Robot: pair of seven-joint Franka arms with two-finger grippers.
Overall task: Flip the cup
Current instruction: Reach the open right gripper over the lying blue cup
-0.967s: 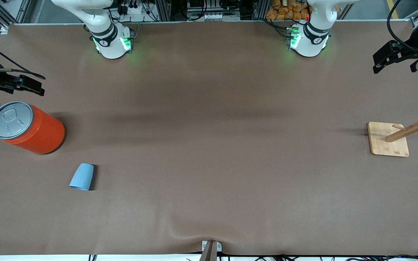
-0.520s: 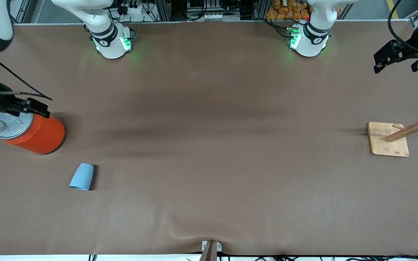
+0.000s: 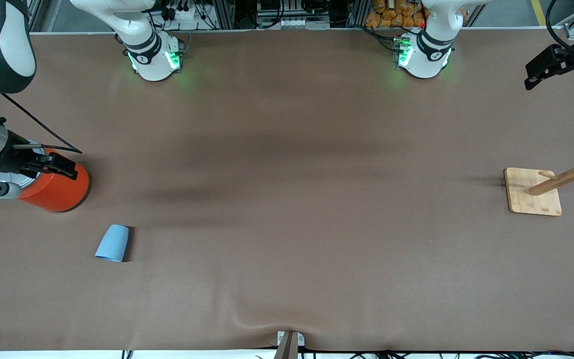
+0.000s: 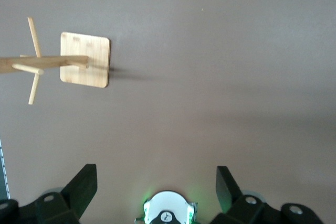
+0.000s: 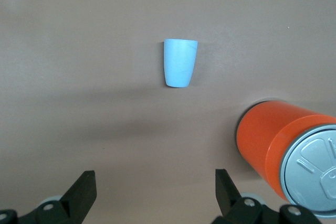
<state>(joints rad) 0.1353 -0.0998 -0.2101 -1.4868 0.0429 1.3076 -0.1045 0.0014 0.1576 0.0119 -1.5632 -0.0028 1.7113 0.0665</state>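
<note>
Light-blue plastic, the cup (image 3: 112,243) sits on the brown table (image 3: 287,199), nearer the front camera than the orange can (image 3: 58,185), at the right arm's end. I see my right pincer (image 3: 53,167) over that can, and my left pincer (image 3: 548,70) up above the left arm's end, where a wooden rack (image 3: 536,192) stands. Left wrist view: fingers (image 4: 84,187) spread wide, holding nothing. Right wrist view: fingers (image 5: 84,192) fully apart, empty, with the cup (image 5: 180,62) ahead of them.

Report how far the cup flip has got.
Done: nothing; the cup lies on its side on the table, untouched. In hand: the right gripper, open and empty, hangs over the orange can. The left gripper waits, open. Left: grasp the cup and flip it.
</note>
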